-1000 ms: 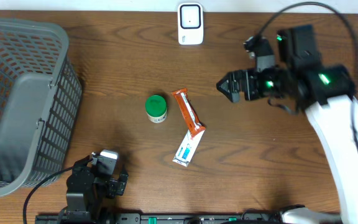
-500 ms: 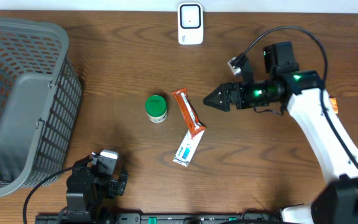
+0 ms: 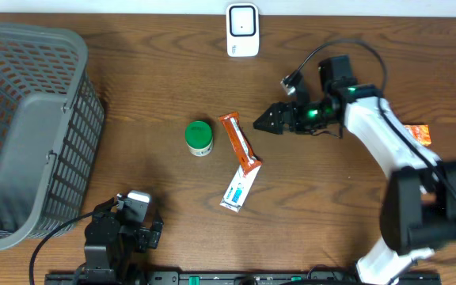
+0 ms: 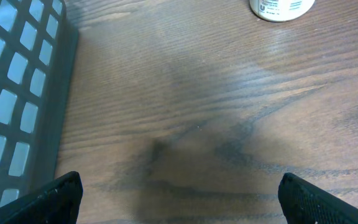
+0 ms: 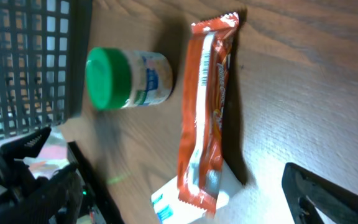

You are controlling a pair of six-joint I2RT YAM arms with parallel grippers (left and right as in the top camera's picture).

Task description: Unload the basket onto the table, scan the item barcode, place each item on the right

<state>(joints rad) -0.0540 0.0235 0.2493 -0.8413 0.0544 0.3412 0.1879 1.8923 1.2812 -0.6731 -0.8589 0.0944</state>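
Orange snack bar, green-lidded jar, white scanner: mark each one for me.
orange snack bar (image 3: 241, 144), overhead view, middle of the wrapper.
green-lidded jar (image 3: 199, 134), overhead view, on the lid.
white scanner (image 3: 242, 30), overhead view, its front face.

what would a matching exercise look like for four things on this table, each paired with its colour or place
Things:
1. jar
2. snack bar
3. basket
4. scanner

Descriptions:
A. grey mesh, at the left side of the table
B. white, at the far edge of the table
C. green lid
D. orange wrapper

Pairs: 1-C, 2-D, 3-A, 4-B
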